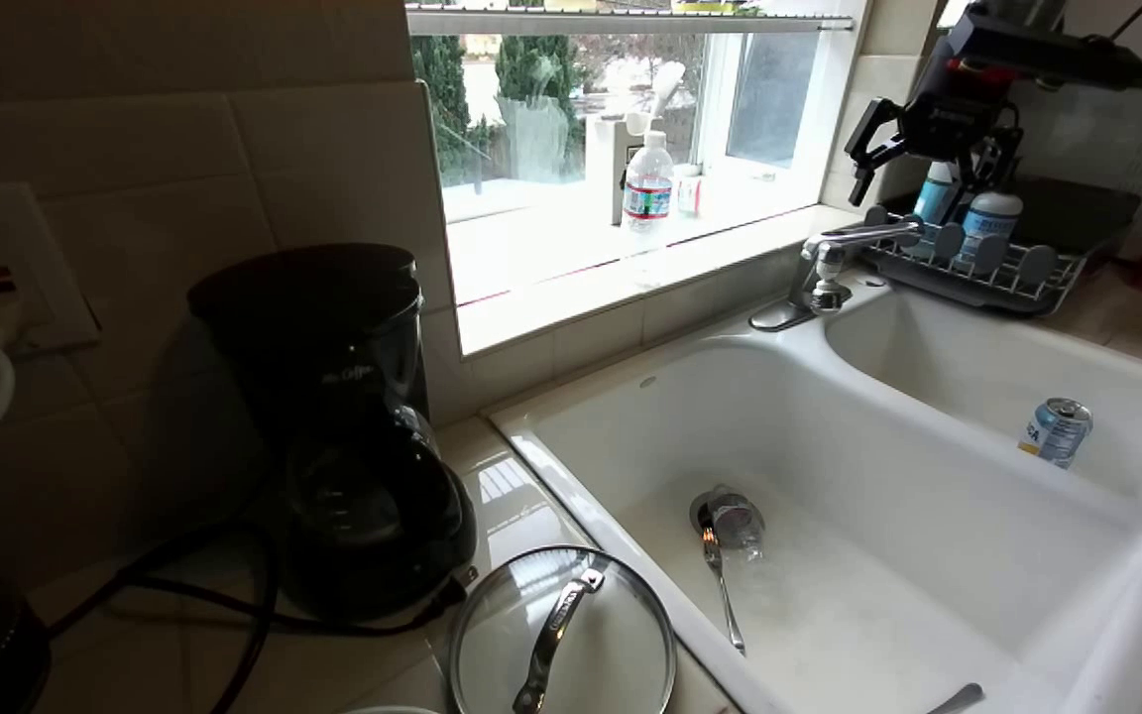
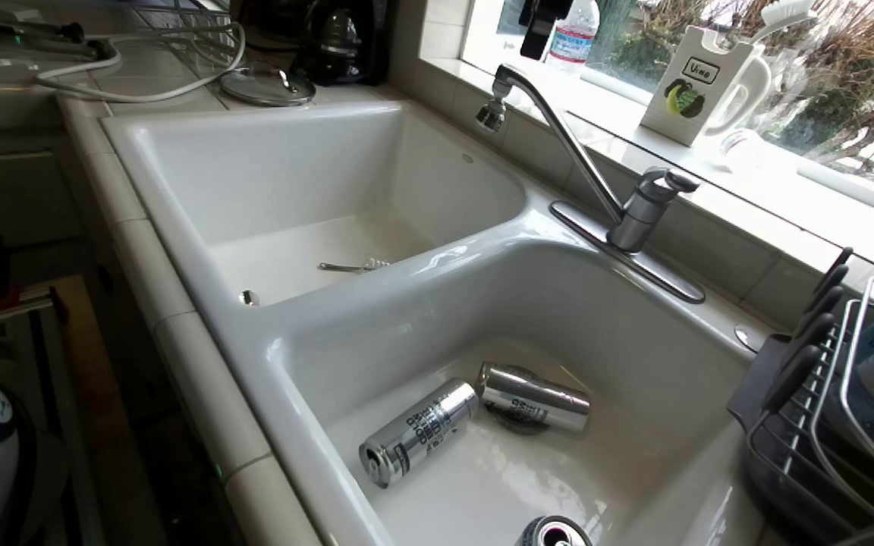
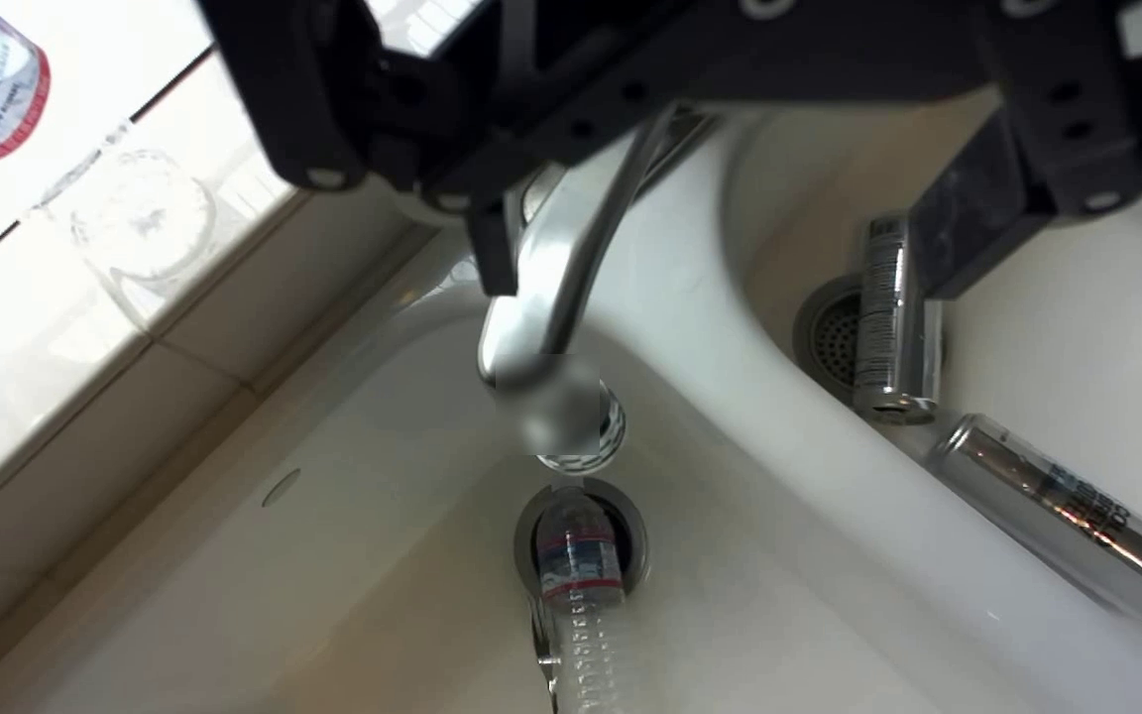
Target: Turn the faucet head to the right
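Currently our claw (image 3: 725, 273) gapes wide, gripping nothing; the faucet head (image 2: 580, 155) reaches over the basin (image 3: 769, 595) with the bottle (image 3: 581, 570); we judge it rigid, slippery chrome, likely easy to swivel; we would take hold near the spout tip (image 2: 513, 76).

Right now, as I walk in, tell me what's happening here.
The robot's gripper hovers open over the chrome faucet head, not clamped on it. The faucet head ends above the basin where a plastic bottle lies; silver cans lie in the other basin. Turning it right probably comes next.
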Controlling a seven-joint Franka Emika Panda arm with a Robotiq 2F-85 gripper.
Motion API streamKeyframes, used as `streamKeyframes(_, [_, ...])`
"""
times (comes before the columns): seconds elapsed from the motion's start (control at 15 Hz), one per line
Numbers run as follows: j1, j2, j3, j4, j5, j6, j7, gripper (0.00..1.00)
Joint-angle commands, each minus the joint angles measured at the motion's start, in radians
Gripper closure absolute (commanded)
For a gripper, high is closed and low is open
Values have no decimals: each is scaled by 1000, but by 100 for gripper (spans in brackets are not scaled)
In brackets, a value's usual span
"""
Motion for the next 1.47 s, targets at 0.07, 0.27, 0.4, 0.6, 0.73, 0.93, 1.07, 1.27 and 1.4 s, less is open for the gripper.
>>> streamKeyframes(0.07, [-4,8,6,9,-18,-8,34,0])
streamKeyframes(0.27, [0,39,13,49,-15,-108,110,0])
streamKeyframes(0.4, [1,55,19,74,-27,-168,194,0])
streamKeyframes(0.6, [8,76,18,102,-9,-179,257,0])
streamKeyframes(0.73, [16,101,21,128,-4,-158,294,25])
streamKeyframes(0.93, [30,140,24,168,-7,-144,327,36])
streamKeyframes(1.07, [41,165,26,190,-3,-137,338,35])
streamKeyframes(1.27, [51,195,24,210,-7,-104,363,24])
streamKeyframes(1.4, [56,214,21,218,-5,-86,368,23])
